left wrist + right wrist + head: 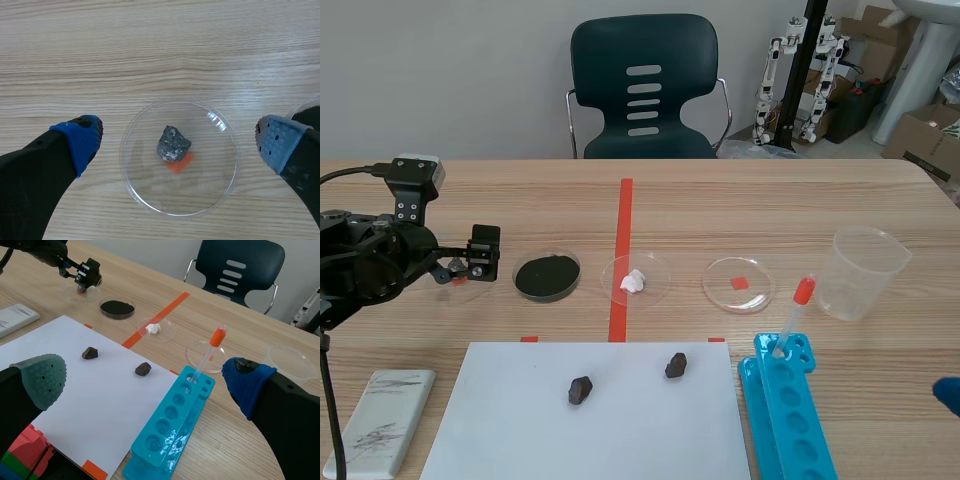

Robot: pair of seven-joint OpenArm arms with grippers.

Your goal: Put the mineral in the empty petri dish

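My left gripper (178,143) is open, its fingers straddling a clear petri dish (210,175). A grey mineral (173,143) lies in that dish beside an orange mark. In the scene view this gripper (470,262) hovers at the table's left. Two dark minerals (580,389) (676,365) rest on the white sheet (520,420). An empty petri dish (738,284) sits right of centre over an orange square. My right gripper (144,380) is open at the scene view's right edge and holds nothing.
A dish of black powder (547,275) and a dish with a white lump (636,279) lie between the two clear dishes. A plastic cup (865,272), a blue rack (785,410) with a pipette (793,315), and a grey-white slab (382,420) are nearby.
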